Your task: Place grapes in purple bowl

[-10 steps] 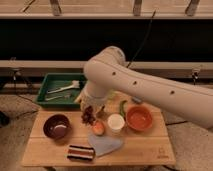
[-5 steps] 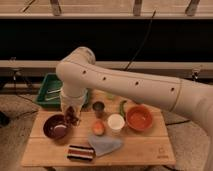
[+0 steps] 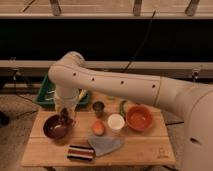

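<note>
The purple bowl [image 3: 54,129] stands at the left end of the wooden table [image 3: 145,150]. My gripper [image 3: 65,116] hangs from the big white arm right over the bowl's far right rim. A dark cluster, the grapes [image 3: 65,119], sits between its fingers just above the inside of the bowl. The gripper is shut on the grapes. The arm hides the wrist and part of the bowl's rim.
A green tray [image 3: 46,95] sits behind the bowl. To the right are a small dark cup [image 3: 98,107], an orange fruit [image 3: 98,128], a white cup [image 3: 116,122], a green vegetable [image 3: 123,107] and an orange-red bowl [image 3: 139,118]. A grey-blue cloth [image 3: 106,145] and a striped block [image 3: 81,152] lie in front.
The arm has swung left from the table's middle, carrying the grapes from beside the dark cup to above the purple bowl.
</note>
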Available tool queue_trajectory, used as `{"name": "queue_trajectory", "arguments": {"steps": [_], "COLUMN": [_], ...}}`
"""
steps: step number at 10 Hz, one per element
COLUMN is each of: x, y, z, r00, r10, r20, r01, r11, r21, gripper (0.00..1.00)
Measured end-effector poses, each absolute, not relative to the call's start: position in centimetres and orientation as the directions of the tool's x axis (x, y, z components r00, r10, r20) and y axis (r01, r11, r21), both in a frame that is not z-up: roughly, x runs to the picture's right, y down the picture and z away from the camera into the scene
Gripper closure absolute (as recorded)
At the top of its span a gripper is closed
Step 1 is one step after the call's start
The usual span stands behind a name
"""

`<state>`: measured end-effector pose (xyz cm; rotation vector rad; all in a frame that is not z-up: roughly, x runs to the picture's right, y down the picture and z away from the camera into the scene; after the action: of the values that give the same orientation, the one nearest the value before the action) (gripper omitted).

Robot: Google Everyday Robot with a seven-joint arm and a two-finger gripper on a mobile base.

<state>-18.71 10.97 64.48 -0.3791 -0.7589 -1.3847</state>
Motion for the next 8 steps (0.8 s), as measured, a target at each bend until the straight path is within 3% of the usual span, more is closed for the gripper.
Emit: {"name": "queue_trajectory", "arguments": {"steps": [6,8], "x": [-22.7,-23.2], "y": [12.2,12.5], "z": [66.4,66.9], "r00": [-0.011,-0.001], "r10": [-0.705,-0.702], "r20": [0.709,0.712], "r01": [0.968,0.967], "r11": [0.171,0.181], "r21": [0.184,0.180], "gripper": [0.85,0.67]}}
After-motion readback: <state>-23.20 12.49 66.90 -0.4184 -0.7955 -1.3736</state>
